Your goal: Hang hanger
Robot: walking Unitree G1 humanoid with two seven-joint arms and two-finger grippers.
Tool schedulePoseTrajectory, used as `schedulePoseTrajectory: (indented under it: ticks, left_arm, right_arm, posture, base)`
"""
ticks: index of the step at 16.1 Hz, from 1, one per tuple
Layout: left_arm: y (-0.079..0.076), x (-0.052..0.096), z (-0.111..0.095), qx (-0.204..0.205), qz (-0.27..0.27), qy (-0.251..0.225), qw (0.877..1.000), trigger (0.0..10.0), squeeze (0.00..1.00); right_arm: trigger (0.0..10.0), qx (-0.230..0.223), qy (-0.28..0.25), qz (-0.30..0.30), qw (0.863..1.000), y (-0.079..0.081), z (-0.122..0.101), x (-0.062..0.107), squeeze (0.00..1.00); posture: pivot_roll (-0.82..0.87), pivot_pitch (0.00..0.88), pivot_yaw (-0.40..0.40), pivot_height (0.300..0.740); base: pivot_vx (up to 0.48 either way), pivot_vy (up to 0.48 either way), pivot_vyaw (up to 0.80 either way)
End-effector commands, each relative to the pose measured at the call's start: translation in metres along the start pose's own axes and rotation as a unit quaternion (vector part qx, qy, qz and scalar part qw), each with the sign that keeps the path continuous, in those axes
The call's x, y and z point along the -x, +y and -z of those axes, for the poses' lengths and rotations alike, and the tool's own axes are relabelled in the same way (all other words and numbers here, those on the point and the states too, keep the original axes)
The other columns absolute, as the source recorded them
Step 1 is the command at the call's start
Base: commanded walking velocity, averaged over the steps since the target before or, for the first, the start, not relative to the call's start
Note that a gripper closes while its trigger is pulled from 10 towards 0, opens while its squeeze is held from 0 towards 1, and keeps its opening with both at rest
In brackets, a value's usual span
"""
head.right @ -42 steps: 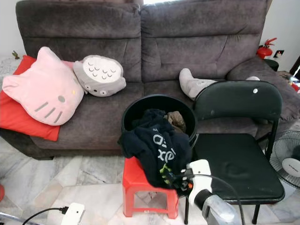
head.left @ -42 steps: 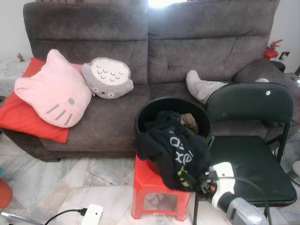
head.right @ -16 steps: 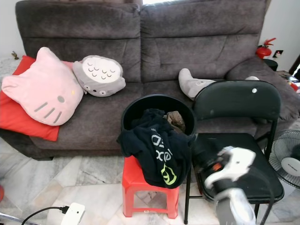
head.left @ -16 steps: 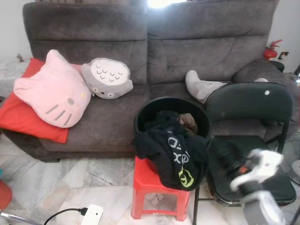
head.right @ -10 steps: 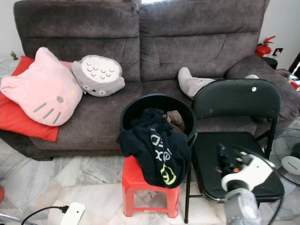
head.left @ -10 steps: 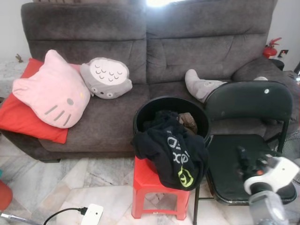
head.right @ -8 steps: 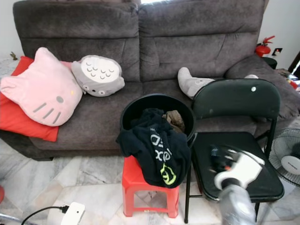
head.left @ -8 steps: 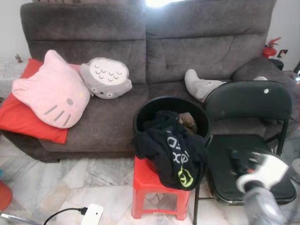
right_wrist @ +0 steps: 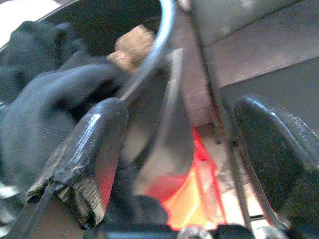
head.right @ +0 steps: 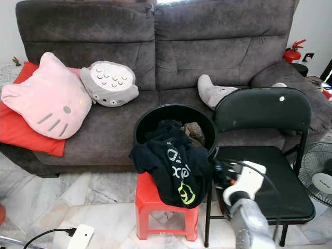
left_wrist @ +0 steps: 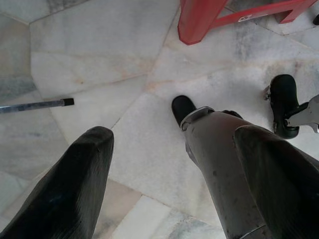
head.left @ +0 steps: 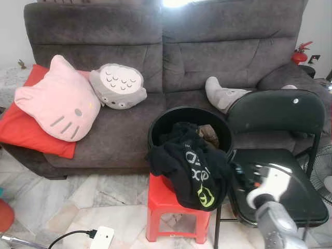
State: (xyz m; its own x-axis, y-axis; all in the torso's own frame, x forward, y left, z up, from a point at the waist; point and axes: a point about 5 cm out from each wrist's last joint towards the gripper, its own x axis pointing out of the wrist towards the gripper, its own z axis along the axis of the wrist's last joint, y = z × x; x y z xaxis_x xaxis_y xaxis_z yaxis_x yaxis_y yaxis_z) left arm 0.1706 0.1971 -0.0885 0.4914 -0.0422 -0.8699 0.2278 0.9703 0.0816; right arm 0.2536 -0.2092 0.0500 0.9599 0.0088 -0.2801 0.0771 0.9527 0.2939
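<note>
A black bucket (head.left: pixel 171 116) stands on a red stool (head.left: pixel 161 199) in front of the sofa. Several dark clothes fill it. A black garment with white and green print (head.left: pixel 194 174) hangs over its front rim. My right gripper (head.left: pixel 239 174) hovers open over the left edge of the black folding chair's seat (head.left: pixel 290 181), just right of the hanging garment. In the right wrist view, the garment (right_wrist: pixel 45 99), the bucket's rim (right_wrist: pixel 162 40) and the stool (right_wrist: pixel 199 189) lie ahead of the spread fingers (right_wrist: pixel 94 149). My left gripper (left_wrist: pixel 174 164) hangs open above the marble floor.
A grey sofa (head.left: pixel 218 57) spans the back with a pink cat cushion (head.left: pixel 57 101), a grey owl cushion (head.left: pixel 118 85) and a red pillow (head.left: pixel 21 129). A fan (head.right: pixel 317 174) stands right of the chair. A thin rod (left_wrist: pixel 35 105) lies on the floor.
My right arm has swung back left across the chair seat toward the bucket and the hanging garment. The bucket, stool and chair stayed put.
</note>
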Motion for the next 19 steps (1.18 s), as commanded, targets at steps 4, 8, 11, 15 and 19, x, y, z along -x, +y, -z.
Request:
schedulePoseTrajectory:
  ticks: [4, 8, 11, 15, 19]
  left_arm:
    - [0.002, 0.001, 0.002, 0.003, -0.004, 0.002, 1.000, 10.0, 0.00]
    - [0.002, 0.001, 0.002, 0.003, -0.003, 0.002, 1.000, 10.0, 0.00]
    - [0.002, 0.000, 0.002, 0.004, -0.004, 0.002, 1.000, 10.0, 0.00]
    - [0.002, 0.001, 0.002, 0.003, -0.004, 0.001, 1.000, 10.0, 0.00]
    - [0.002, 0.001, 0.002, 0.002, -0.003, 0.002, 1.000, 10.0, 0.00]
  right_arm:
    - [10.0, 0.044, 0.020, -0.071, 0.996, 0.015, 0.002, -0.001, 0.00]
    - [10.0, 0.067, 0.040, -0.120, 0.990, 0.022, 0.006, 0.003, 0.00]
    - [10.0, 0.080, 0.030, -0.168, 0.982, 0.029, -0.001, 0.003, 0.00]
    - [10.0, 0.103, 0.010, -0.264, 0.959, 0.039, -0.016, 0.004, 0.00]
    - [10.0, 0.127, 0.001, -0.331, 0.935, 0.046, -0.030, 0.000, 0.00]
  posture:
    - [-0.07, 0.000, 0.030, 0.740]
    - [-0.07, 0.000, 0.029, 0.740]
    - [-0.07, 0.000, 0.030, 0.740]
    - [-0.07, 0.000, 0.031, 0.740]
    - [-0.07, 0.000, 0.036, 0.740]
  base:
    - [0.000, 0.000, 0.00]
    - [0.000, 0.000, 0.00]
    - [0.000, 0.000, 0.00]
    - [0.000, 0.000, 0.00]
    - [0.000, 0.000, 0.00]
